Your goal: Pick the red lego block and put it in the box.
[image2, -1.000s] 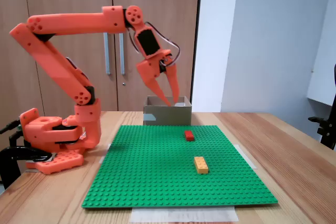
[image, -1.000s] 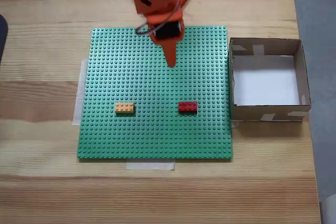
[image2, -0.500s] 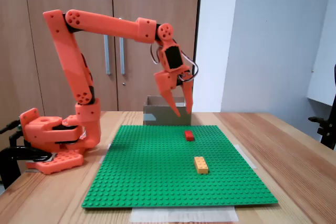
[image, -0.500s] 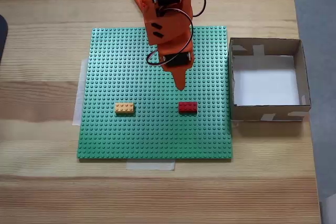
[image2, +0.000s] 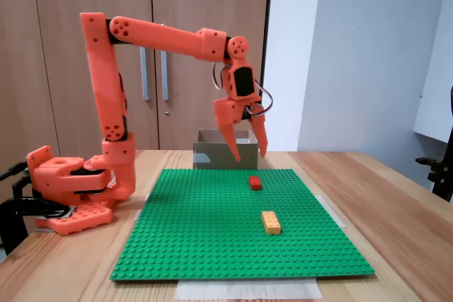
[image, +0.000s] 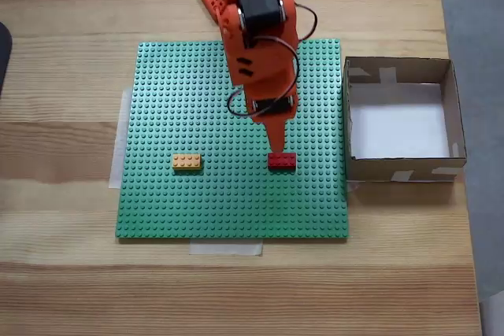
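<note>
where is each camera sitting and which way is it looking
A fixed view: above the table, looking straight down on the green baseplate; forearm and pincer show, tip by the red lego block.
Another fixed view: table height at the side, facing the cupboards; whole arm from base to open pincer.
Both share: red lego block, orange-yellow brick, the box, baseplate.

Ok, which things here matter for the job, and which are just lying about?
Job:
- red lego block
- box
- pincer, open, above the block

Lying about:
- orange-yellow brick
- green baseplate
</note>
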